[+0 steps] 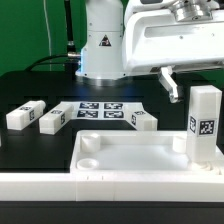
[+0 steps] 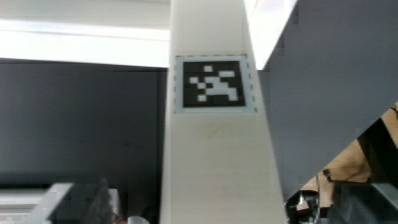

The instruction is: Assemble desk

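leg [image 1: 204, 125] upright on panel [image 1: 120, 158], loose legs [image 1: 55, 118] behind

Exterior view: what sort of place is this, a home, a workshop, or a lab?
Most likely a robotics lab bench: a white robot arm on a black table, a marker board lying flat, and tagged white desk legs beside a desk panel.

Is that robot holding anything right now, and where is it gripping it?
Nothing seems held: the gripper is open, its fingers clear of the upright leg standing in the desk panel's corner.
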Controlling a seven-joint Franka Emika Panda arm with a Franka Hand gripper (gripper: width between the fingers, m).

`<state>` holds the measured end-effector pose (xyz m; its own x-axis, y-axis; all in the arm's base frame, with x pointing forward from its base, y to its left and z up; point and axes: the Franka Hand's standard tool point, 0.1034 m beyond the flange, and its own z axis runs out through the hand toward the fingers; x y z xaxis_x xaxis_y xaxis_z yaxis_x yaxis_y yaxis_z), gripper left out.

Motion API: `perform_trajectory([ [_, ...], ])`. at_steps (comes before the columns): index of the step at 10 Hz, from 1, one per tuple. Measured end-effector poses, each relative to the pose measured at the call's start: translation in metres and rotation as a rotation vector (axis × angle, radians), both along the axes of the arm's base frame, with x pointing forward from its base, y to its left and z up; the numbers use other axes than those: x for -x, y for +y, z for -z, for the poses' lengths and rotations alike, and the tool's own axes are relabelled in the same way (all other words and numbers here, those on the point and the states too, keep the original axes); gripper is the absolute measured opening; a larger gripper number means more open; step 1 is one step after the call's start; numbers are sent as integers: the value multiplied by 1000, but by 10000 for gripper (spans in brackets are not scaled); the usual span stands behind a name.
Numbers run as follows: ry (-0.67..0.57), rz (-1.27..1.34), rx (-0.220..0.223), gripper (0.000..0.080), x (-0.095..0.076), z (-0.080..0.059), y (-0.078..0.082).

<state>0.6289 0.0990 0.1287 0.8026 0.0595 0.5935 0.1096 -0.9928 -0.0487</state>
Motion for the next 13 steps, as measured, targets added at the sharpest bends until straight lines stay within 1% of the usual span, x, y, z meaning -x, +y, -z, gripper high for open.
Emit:
perform_trajectory([
  [2,3,0,3,645,0,0,-2],
  [3,10,0,1,645,0,-3,0],
  [5,26,0,-6,648,0,-16,5],
  [7,39,0,-7,648,-2,-26,3],
  [8,44,-1,-7,648,-1,-22,4],
  [10,45,-3,-3,648,0,-20,2],
  [11,44,-7,9,648,0,-14,-5],
  [12,45,-5,10,648,-1,-14,-8],
  [13,64,-9,10,648,-2,-14,-7],
])
